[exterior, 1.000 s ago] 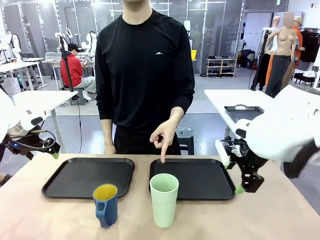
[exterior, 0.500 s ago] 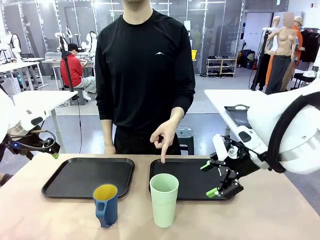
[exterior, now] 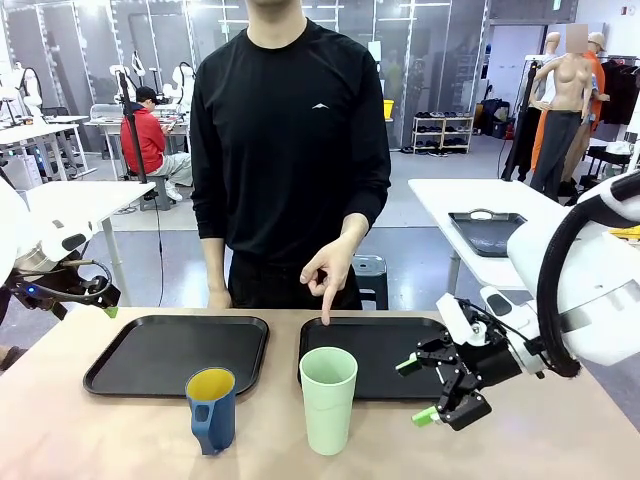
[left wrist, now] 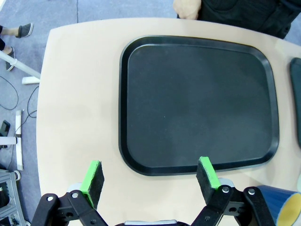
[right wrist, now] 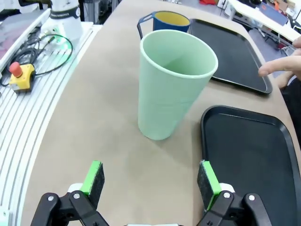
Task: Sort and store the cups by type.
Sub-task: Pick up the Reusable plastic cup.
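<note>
A tall mint-green tumbler [exterior: 328,398] stands upright on the table in front of the right black tray [exterior: 395,352]. The dark blue mug [exterior: 211,408], yellow inside, stands to its left, in front of the left black tray [exterior: 170,352]. My right gripper [exterior: 415,391] hangs open just right of the tumbler, low over the table and apart from it. In the right wrist view the tumbler [right wrist: 171,84] stands ahead of the open right gripper [right wrist: 150,178], with the mug [right wrist: 165,21] beyond. My left gripper [left wrist: 149,174] is open above the left tray's [left wrist: 197,99] near edge, with the mug's rim [left wrist: 284,209] at the corner.
A person stands at the far side, one finger [exterior: 325,312] pointing down at the right tray's far left edge. The other hand [exterior: 219,298] rests behind the left tray. Both trays hold nothing. Bare tabletop surrounds the cups.
My right gripper has swung left and down from the right tray's right edge to beside the tumbler. The left arm, the cups and the person's hand have not moved.
</note>
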You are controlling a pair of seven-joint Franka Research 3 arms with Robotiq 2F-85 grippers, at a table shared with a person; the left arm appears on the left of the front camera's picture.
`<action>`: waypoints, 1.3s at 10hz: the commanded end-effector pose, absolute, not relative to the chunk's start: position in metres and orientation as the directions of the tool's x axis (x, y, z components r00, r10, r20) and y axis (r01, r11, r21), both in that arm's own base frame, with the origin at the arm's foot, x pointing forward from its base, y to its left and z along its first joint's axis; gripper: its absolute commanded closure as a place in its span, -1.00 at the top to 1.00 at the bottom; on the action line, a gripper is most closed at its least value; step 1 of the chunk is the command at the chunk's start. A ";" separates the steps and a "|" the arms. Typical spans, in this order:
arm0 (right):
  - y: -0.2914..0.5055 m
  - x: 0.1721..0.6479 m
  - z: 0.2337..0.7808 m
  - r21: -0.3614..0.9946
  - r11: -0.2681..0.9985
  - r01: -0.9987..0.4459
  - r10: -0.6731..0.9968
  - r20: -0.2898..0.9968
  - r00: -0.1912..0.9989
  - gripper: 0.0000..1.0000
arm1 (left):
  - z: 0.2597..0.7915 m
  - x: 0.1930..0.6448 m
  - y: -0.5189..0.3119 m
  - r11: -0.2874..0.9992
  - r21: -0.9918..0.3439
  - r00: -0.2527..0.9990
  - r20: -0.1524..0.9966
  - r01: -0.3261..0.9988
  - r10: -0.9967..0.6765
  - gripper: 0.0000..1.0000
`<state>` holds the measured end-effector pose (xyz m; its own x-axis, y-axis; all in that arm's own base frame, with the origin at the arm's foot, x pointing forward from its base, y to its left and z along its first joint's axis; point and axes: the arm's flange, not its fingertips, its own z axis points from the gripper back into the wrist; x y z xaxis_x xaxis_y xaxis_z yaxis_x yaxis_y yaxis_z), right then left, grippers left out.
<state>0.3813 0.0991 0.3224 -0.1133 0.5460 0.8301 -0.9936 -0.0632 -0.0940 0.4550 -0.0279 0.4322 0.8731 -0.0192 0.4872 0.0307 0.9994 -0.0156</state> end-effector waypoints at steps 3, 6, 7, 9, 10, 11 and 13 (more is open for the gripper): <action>0.099 0.376 0.305 -0.129 0.023 -0.991 0.499 0.861 -0.101 1.00 | 0.432 0.455 -0.028 0.999 -0.016 0.873 0.488 0.030 -0.018 1.00; 0.095 0.383 0.319 -0.098 -0.034 -0.995 0.504 0.857 -0.102 1.00 | 0.432 0.455 -0.028 0.999 -0.016 0.873 0.488 0.030 -0.018 1.00; 0.095 0.383 0.319 -0.098 -0.034 -0.995 0.504 0.857 -0.102 1.00 | 0.432 0.455 -0.028 0.999 -0.016 0.873 0.488 0.030 -0.018 1.00; 0.098 0.395 0.308 -0.065 0.010 -0.998 0.460 0.886 -0.053 1.00 | 0.432 0.455 -0.028 0.999 -0.016 0.873 0.488 0.030 -0.018 1.00; 0.101 0.408 0.298 -0.042 0.060 -0.997 0.402 0.915 -0.015 1.00 | 0.432 0.455 -0.028 0.999 -0.016 0.873 0.488 0.030 -0.018 1.00; 0.103 0.416 0.289 -0.031 0.061 -0.998 0.353 0.935 -0.008 1.00 | 0.432 0.455 -0.028 0.999 -0.016 0.873 0.488 0.030 -0.018 1.00; 0.110 0.424 0.276 -0.031 0.070 -0.997 0.356 0.935 -0.004 1.00 | 0.432 0.455 -0.028 0.999 -0.016 0.873 0.488 0.030 -0.018 1.00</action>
